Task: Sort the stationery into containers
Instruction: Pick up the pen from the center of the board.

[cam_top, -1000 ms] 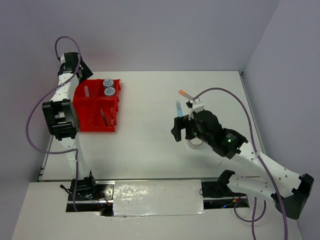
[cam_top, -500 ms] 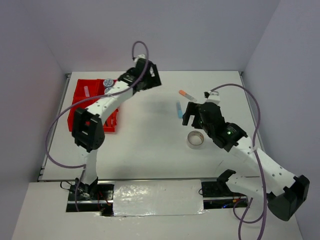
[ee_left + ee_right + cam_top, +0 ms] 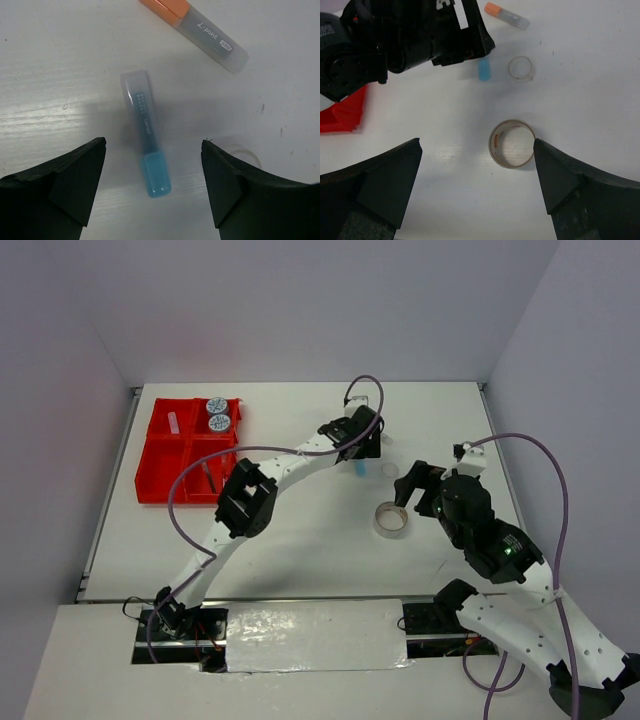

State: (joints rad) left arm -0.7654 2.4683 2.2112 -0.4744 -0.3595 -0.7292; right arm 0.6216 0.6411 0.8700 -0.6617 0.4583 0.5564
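1. Jaws on both our arms, left arm [image 3: 300, 459] and right arm [image 3: 490, 536], stand wide, holding nothing.
2. We see the red tray [image 3: 163, 476] far left on the bench [image 3: 300, 552], two blue-lidded tubs [image 3: 215, 405] in its far right compartment.
3. Below our right jaws lies the tape roll [image 3: 512, 143].
4. Between our left jaws lies the light-blue marker [image 3: 146, 135], untouched, with the orange-capped marker [image 3: 200, 25] nearby.

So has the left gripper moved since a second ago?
Yes. The left gripper swung right, from the far-left corner of the bright red four-compartment plastic tray to well right of it, jaws open over the short light-blue marker.
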